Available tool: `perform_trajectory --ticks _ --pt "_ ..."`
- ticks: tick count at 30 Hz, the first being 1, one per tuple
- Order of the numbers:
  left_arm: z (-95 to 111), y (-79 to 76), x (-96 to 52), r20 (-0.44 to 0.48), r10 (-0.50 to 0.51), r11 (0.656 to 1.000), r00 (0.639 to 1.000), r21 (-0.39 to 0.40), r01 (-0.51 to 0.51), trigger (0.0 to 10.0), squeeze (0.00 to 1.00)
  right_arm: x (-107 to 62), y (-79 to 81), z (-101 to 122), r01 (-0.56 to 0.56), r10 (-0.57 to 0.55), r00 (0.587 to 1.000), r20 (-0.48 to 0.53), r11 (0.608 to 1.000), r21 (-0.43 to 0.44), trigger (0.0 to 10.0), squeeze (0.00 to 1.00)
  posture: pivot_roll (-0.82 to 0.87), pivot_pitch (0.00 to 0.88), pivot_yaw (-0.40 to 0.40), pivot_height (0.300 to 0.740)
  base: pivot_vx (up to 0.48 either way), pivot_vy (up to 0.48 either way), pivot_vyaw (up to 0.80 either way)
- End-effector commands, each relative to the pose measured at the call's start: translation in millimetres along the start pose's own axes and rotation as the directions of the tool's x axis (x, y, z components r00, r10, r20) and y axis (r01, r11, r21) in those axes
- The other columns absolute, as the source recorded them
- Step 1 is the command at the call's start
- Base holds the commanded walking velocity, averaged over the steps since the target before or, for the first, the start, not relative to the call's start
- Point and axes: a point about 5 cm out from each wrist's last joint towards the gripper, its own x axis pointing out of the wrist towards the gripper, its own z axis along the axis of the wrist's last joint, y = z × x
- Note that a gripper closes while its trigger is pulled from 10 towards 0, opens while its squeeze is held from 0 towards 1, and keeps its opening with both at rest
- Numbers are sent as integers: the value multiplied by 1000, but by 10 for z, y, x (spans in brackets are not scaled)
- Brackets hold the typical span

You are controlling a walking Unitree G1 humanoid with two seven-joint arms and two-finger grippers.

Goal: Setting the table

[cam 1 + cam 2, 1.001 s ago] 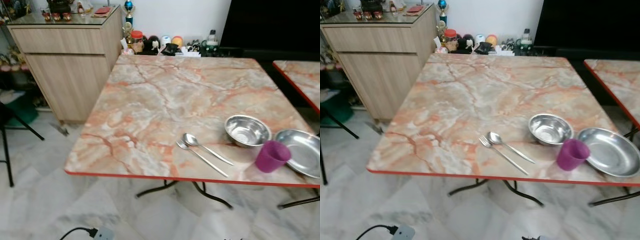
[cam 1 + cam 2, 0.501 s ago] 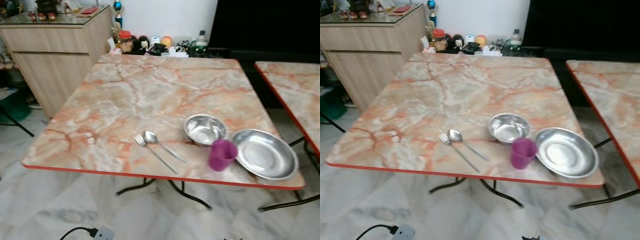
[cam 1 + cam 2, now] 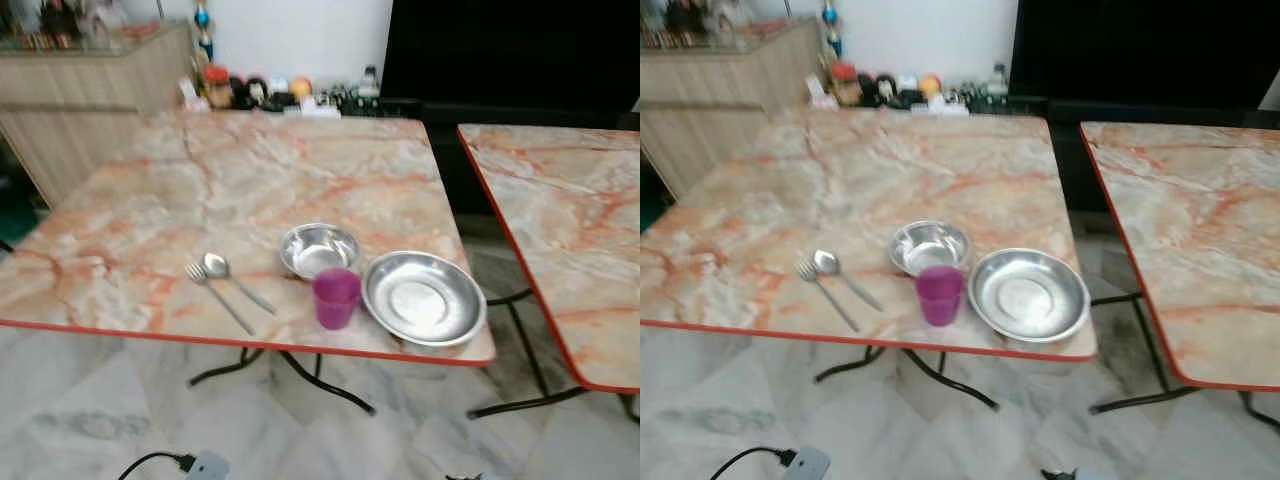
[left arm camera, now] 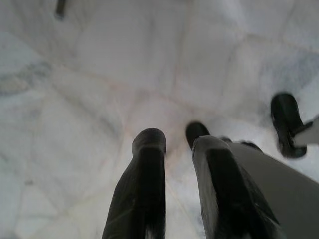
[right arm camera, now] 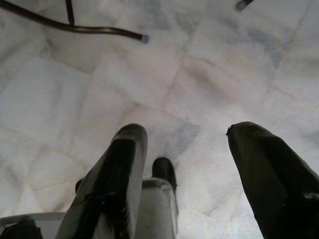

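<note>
This is a home, a dining corner of a lived-in room. Two folding tables with marble-pattern tops and red edges stand side by side on a pale marble tile floor. At the far left is a wooden sideboard with small ornaments on its top. Along the far white wall sits a row of jars and knick-knacks. A large dark screen fills the far right. Part of the robot's left arm shows over the near floor.
</note>
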Motion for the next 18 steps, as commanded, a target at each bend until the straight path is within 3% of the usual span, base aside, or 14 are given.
perform_trajectory --ticks 1,9,15,18 --pt "-57 32 -14 -19 6 1000 1000 7 -6 10000 0 3 16 7 -5 5 1000 6 1000 9 10000 0 11 93 -10 740 0 0 0" --pt "-91 31 -22 -30 7 1000 1000 5 -7 10000 0 37 84 148 -34 34 997 64 999 0 10000 0 6 97 -13 740 0 0 0" --pt "-93 -8 -16 -40 6 1000 999 11 -6 10000 0 54 171 420 -94 95 970 223 995 -18 10000 0 -16 94 -21 740 0 0 0" --pt "-93 -17 -15 -40 5 1000 999 11 -5 10000 0 49 172 458 -95 98 963 252 995 -23 10000 0 -20 93 -26 740 0 0 0"
